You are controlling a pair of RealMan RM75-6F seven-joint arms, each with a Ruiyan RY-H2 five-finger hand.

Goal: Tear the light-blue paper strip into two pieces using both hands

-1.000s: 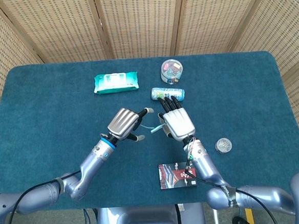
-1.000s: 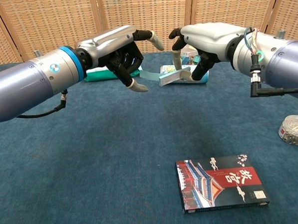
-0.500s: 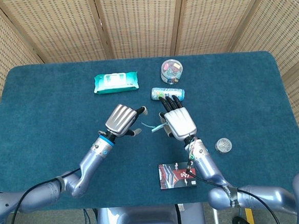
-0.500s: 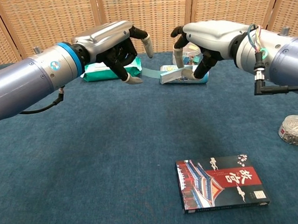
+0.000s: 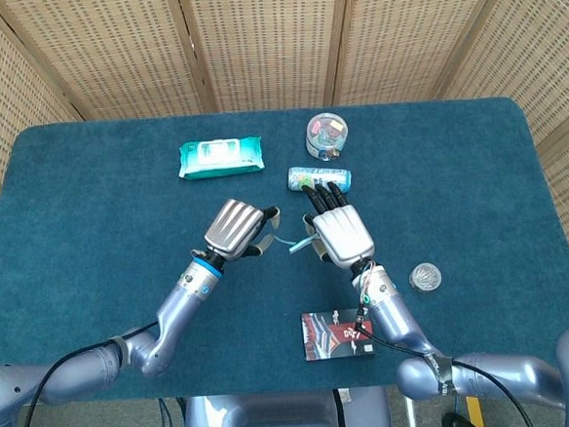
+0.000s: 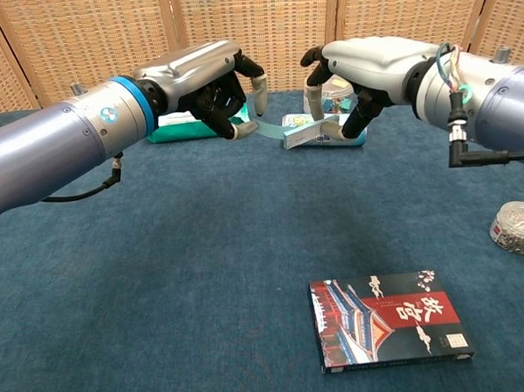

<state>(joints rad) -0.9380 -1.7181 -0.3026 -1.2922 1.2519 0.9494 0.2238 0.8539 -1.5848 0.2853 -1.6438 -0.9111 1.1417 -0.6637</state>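
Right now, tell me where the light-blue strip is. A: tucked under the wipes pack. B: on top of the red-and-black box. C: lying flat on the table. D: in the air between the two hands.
D: the strip hangs above the table, running from the right hand toward the left hand.

On the blue desk (image 5: 87, 188) we spotted a wipes pack (image 5: 221, 157), a clear round jar (image 5: 326, 135), a small tube (image 5: 319, 179), a patterned box (image 5: 338, 334) and a tiny round tin (image 5: 426, 278).
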